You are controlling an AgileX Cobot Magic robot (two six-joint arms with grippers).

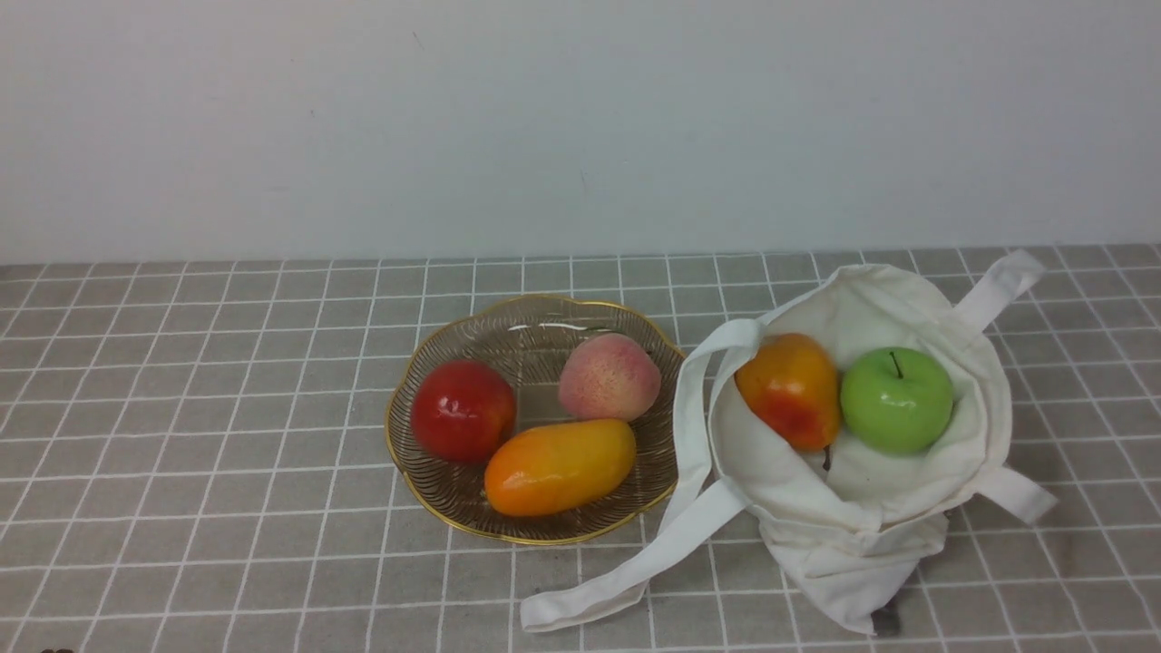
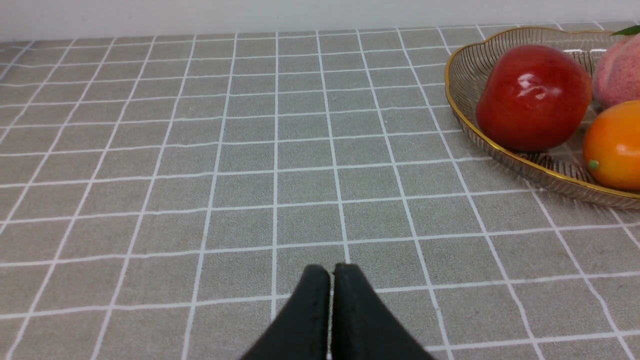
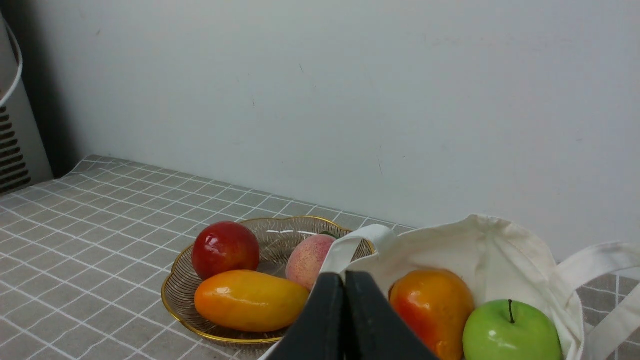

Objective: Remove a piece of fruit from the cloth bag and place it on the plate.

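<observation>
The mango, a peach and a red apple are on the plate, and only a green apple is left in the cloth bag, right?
Not quite. The front view shows two fruits in the cloth bag: the green apple and an orange-red fruit beside it. The rest holds.

The front view is taken from the robot's own side, from above, and is turned forward and down onto the table (image 1: 181, 453). The plate (image 1: 531, 345) and the cloth bag (image 1: 871, 299) are both seen whole, with a pale wall (image 1: 580, 127) behind them. The left wrist view is taken low and close over the table, facing the wall. The left fingers (image 2: 307, 310) are seen in the foreground, and only a part of the plate is caught. The right wrist view is taken low, just in front of the cloth bag, past the right fingers (image 3: 325, 320), towards the plate and the wall. The plate is shared by all three views, the cloth bag only by the front and right wrist views.
</observation>
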